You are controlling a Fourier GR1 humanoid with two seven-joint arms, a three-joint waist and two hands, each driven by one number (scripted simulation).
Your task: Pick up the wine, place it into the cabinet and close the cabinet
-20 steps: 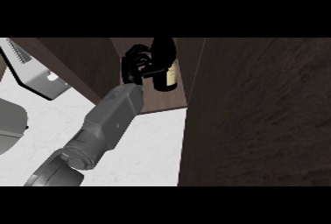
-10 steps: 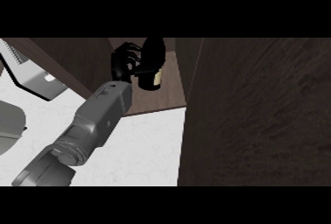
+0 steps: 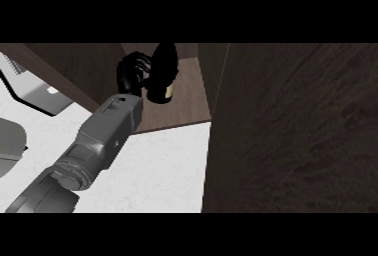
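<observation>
Head view shows first a very large dark wooden panel, the open cabinet door (image 3: 295, 130), which fills the whole right side from top to bottom. Left of it is the cabinet (image 3: 184, 107) itself, also dark brown wood, with its floor board visible and its left wall going diagonally up to the left. Below the cabinet lies the white counter (image 3: 159, 170), which takes the lower middle part. One grey forearm (image 3: 96, 150) comes in from the lower left corner and goes up to the cabinet opening. At the far left edge there is a grey rounded object (image 3: 9, 145), cut by the border, and above it a light grey box-like thing (image 3: 40, 92) with a dark outline; what they are I cannot tell.

At the end of the forearm the black left hand (image 3: 133, 75) is inside the cabinet, and its fingers are curled around the wine (image 3: 164, 75). The wine is a dark bottle with a pale label near its lower end. It stands inside the cabinet, above the floor board, with the hand between it and the left wall; whether its base touches the board is not visible.
</observation>
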